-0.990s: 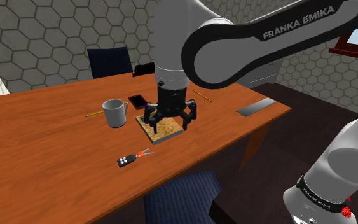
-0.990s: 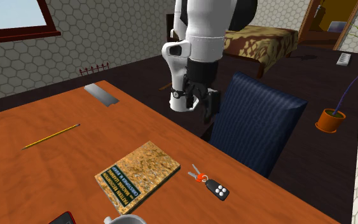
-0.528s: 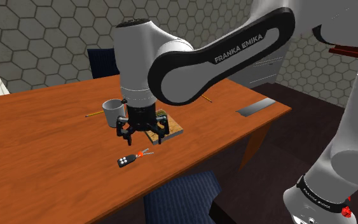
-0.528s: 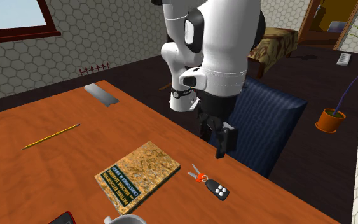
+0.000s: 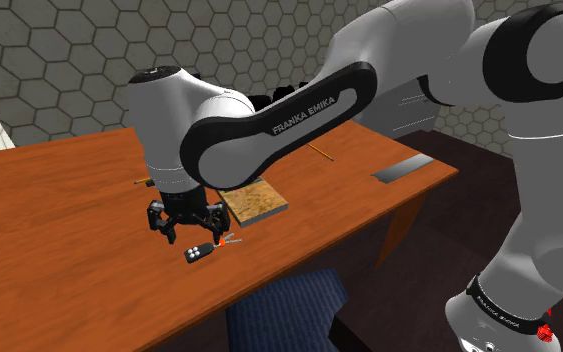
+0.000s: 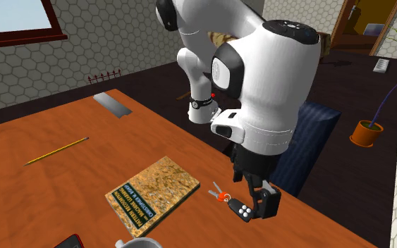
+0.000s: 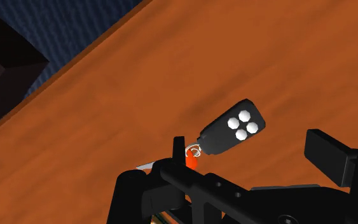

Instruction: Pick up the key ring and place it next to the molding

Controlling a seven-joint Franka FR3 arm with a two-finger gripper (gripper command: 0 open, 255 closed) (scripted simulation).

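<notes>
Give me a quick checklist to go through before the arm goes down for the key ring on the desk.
1. Pincer open: ok, its fingers stand apart in the wrist view.
2. Pincer lined up with the key ring: ok, the black fob sits between the two finger lines.
3. Key ring held: not ok, it lies flat on the table, untouched.
4. Key ring apart from the book: ok, bare wood shows between them.
5. Free spot beside the molding: ok, bare wood lies next to it.

Even, flat light; desk bright; white arm softly shaded underneath; claw dark silhouette; floor dim.
</notes>
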